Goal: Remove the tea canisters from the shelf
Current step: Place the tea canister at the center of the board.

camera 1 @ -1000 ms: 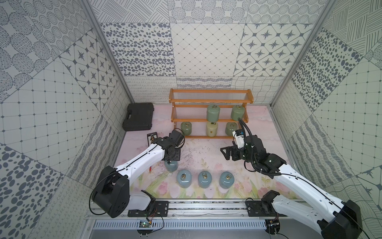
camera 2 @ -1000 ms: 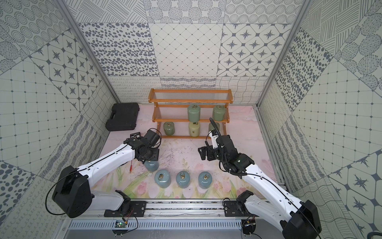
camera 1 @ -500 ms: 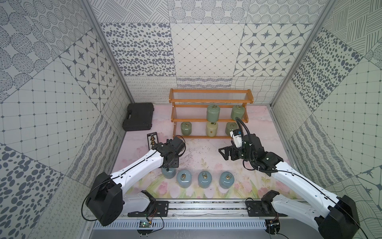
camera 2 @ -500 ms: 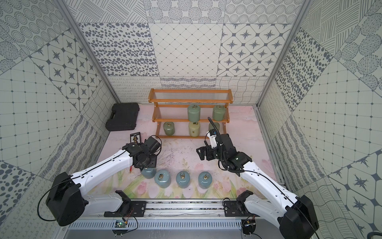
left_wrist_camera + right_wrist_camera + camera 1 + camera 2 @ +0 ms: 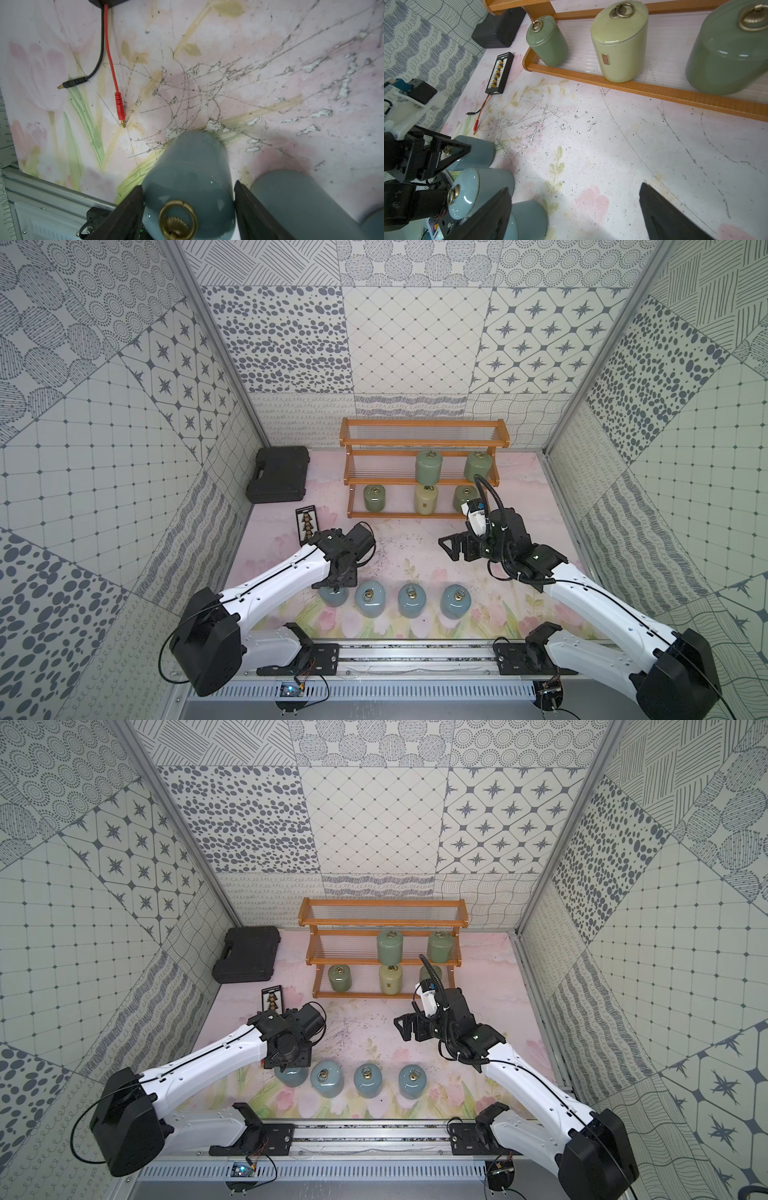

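Observation:
The wooden shelf stands at the back. Its middle tier holds two sage green tea canisters. On the bottom tier are a green canister, a cream one and a green one partly hidden by my right wrist. Several light blue canisters stand in a row on the table at the front. My left gripper is around the leftmost blue canister, which stands on the table. My right gripper hangs open and empty above the table in front of the shelf.
A black plastic case lies by the left wall. A black connector strip lies in front of it, with red and black leads on the mat near the left gripper. A metal rail runs along the front edge.
My left arm has carried the blue canister toward the front, to the left end of the row. The right arm has barely moved.

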